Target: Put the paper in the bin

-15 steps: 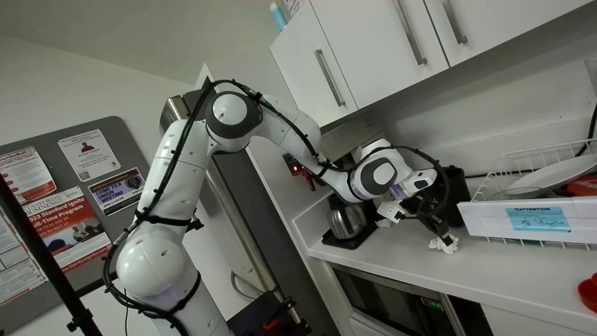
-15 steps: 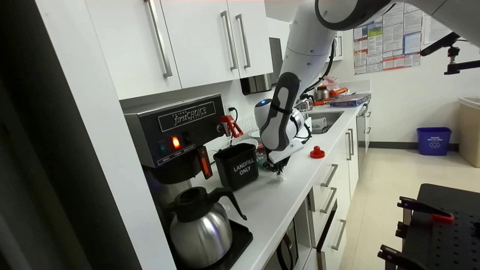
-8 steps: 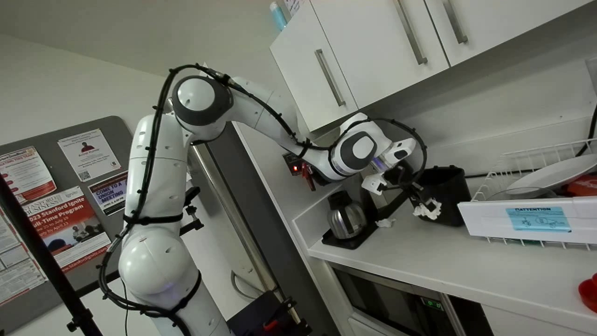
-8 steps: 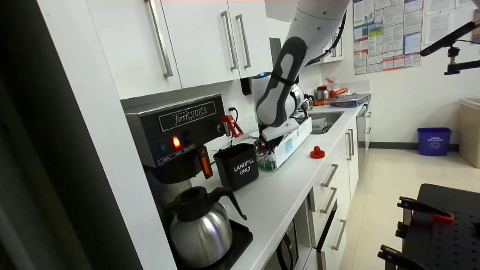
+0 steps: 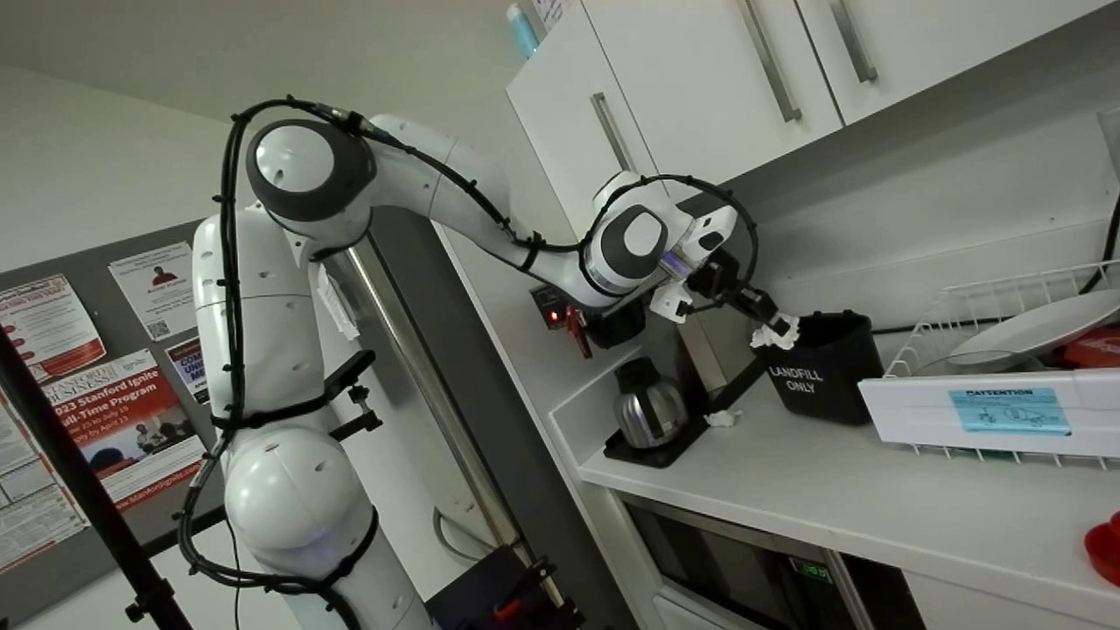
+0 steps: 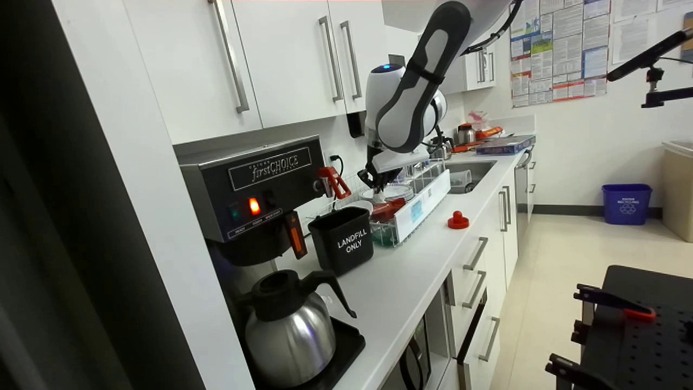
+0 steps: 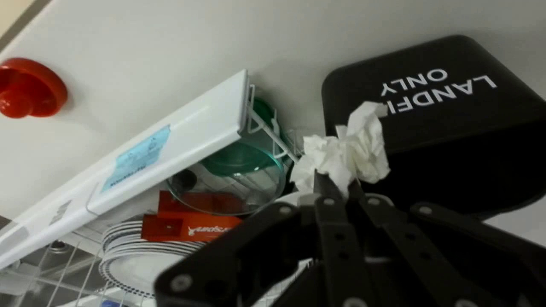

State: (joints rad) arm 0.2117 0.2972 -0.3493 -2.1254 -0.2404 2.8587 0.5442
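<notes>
A lamp [image 6: 254, 206] is glowing orange; glints are brightening the pot [image 6: 292, 341]; darkness is filling the bin [image 7: 439, 121]; the blue label [image 7: 136, 155] is looking blurred.

Crumpled white paper [image 7: 347, 149], lumpy and ragged, pinched in my remote claw [image 7: 340, 185], aloft near the black bin [image 6: 342, 246], open-topped, upright on the counter [image 6: 400, 279], white "LANDFILL ONLY" lettering on its side
</notes>
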